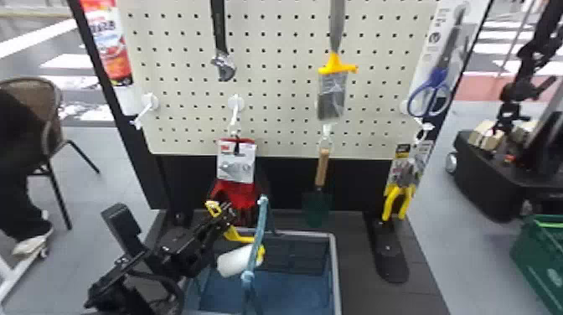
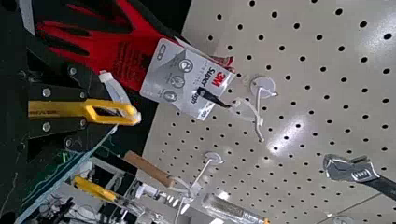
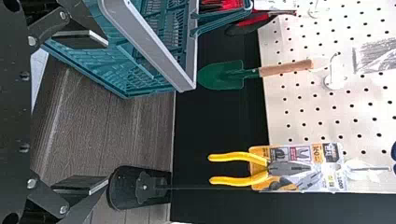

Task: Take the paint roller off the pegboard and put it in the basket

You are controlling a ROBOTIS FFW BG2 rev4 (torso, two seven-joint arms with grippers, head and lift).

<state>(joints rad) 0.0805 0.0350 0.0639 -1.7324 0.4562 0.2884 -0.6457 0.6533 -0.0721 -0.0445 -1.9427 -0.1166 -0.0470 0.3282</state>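
Basket open from above, room inside to right of raised handle. Handle stands in way of sideways pass, crossing in front of roller in head view. Gloves hang near left tool, crowding way to pegboard. Trowel hangs beyond far rim. Gap between basket and stand foot; pliers hang above foot. Right tool: fingers parted, room between.

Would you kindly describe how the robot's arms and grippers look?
The left arm is black and angular, with a looping dark cable. The left gripper has black fingers with round silver screws. The right gripper has black links, silver bolts and flat black fingers.
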